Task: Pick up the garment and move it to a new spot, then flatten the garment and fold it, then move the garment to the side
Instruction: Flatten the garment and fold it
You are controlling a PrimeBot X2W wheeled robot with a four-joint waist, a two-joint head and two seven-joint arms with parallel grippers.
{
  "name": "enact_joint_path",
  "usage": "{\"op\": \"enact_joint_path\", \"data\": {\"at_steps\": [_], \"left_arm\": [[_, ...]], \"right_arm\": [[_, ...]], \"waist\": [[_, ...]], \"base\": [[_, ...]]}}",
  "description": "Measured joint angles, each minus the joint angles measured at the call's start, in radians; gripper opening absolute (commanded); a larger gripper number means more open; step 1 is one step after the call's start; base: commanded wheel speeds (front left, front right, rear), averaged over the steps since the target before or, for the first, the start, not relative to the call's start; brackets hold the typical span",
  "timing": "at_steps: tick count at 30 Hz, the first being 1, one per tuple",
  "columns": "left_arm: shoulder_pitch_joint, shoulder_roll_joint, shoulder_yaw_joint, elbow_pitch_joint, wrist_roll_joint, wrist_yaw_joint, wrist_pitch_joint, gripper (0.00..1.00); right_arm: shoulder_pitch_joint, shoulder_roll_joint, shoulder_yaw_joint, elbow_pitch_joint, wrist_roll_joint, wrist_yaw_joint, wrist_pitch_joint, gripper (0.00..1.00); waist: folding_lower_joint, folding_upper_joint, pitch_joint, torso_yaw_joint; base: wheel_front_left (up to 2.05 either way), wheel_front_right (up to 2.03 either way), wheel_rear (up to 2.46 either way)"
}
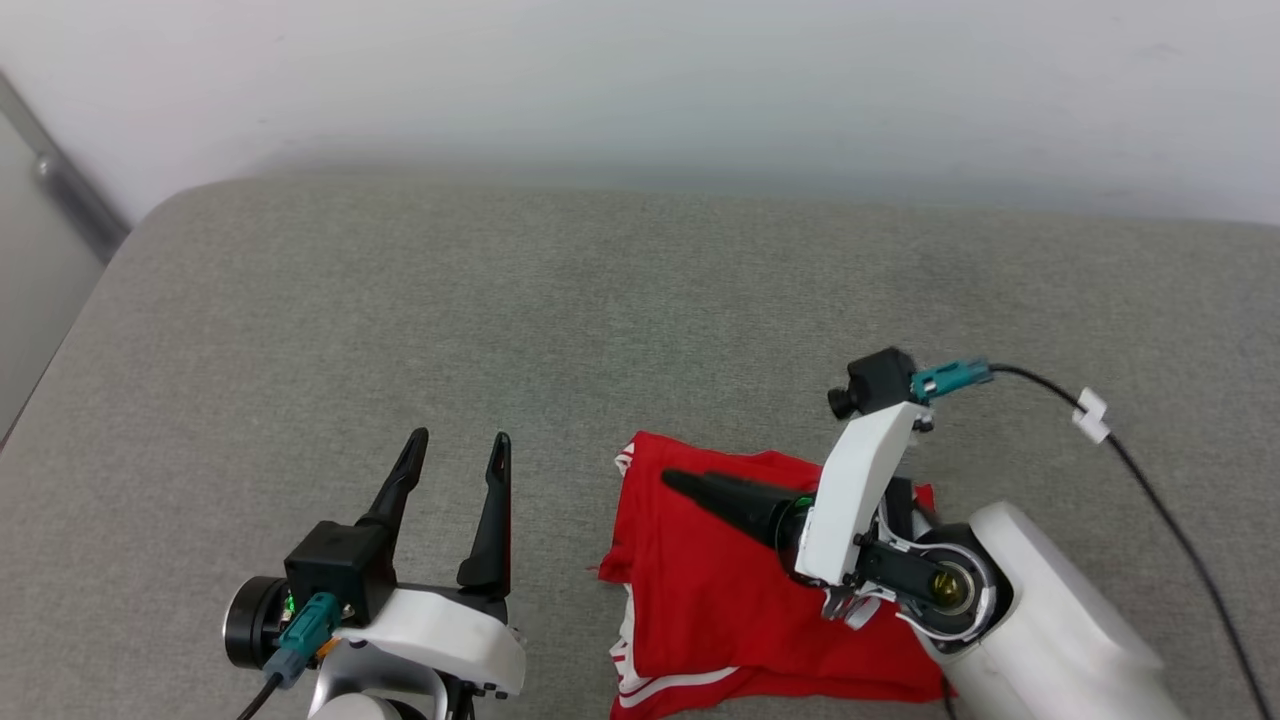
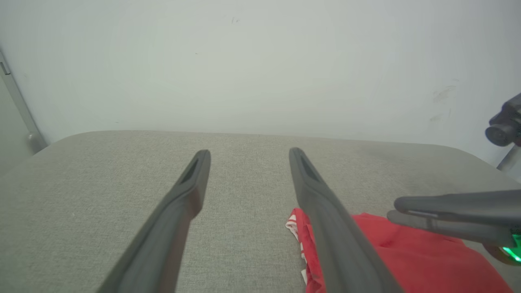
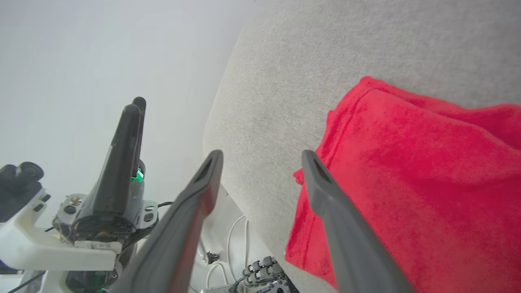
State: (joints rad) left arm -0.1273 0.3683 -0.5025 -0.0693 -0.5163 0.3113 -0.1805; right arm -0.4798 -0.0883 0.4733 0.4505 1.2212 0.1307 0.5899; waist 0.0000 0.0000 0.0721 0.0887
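— Lying folded at about five o'clock on the grey cushion [image 1: 500, 300], is the garment [image 1: 720, 600] being held by either gripper?

— No hold is being observed. The right gripper [image 1: 668, 481] is being seen over the red cloth, pointing toward ten o'clock, its fingers spread with nothing between them; contact with the cloth cannot be told. The left gripper [image 1: 458, 438] is being seen at seven o'clock, clear of the cloth, likewise parted and empty.

— How is handling being judged?

— The garment is being judged light, soft and limp, with layers likely to slide apart if one alone is pinched. A hold is being advised at its nine o'clock edge, near the striped trim [image 1: 626, 462], all layers being taken together.
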Motion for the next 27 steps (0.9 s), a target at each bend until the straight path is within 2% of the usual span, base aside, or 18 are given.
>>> {"op": "enact_joint_path", "data": {"at_steps": [6, 9, 13, 17, 21, 27], "left_arm": [[0.009, 0.001, 0.007, 0.004, -0.007, 0.012, -0.007, 1.00], [0.019, 0.002, 0.016, 0.006, -0.011, 0.019, -0.009, 1.00], [0.025, 0.005, 0.029, 0.012, -0.018, 0.028, -0.016, 1.00], [0.039, 0.007, 0.044, 0.026, -0.029, 0.033, -0.025, 1.00], [0.055, 0.011, 0.071, 0.038, -0.044, 0.045, -0.034, 1.00], [0.079, 0.035, 0.092, 0.049, -0.041, 0.058, -0.046, 1.00]], "right_arm": [[-0.037, -0.138, 0.107, -0.095, -0.307, 0.000, -0.235, 1.00], [-0.036, -0.185, 0.090, -0.092, -0.446, 0.000, -0.337, 1.00], [-0.004, -0.224, 0.000, -0.088, -0.596, 0.000, -0.432, 1.00], [0.084, -0.233, -0.145, -0.111, -0.690, 0.000, -0.495, 1.00], [0.176, -0.222, -0.294, -0.205, -0.762, 0.000, -0.561, 1.00], [0.323, -0.162, -0.414, -0.372, -0.846, 0.000, -0.607, 1.00]], "waist": [[0.0000, 0.0000, -0.010, -0.032], [0.0000, 0.0000, -0.016, -0.052], [0.0000, 0.0000, -0.022, -0.082], [0.0000, 0.0000, -0.028, -0.108], [0.0000, 0.0000, -0.036, -0.130], [0.0000, 0.0000, -0.054, -0.144]], "base": [[0.00, 0.00, 0.00], [0.00, 0.00, 0.00], [0.00, 0.00, 0.00], [0.00, 0.00, 0.00], [0.00, 0.00, 0.00], [0.00, 0.00, 0.00]]}}
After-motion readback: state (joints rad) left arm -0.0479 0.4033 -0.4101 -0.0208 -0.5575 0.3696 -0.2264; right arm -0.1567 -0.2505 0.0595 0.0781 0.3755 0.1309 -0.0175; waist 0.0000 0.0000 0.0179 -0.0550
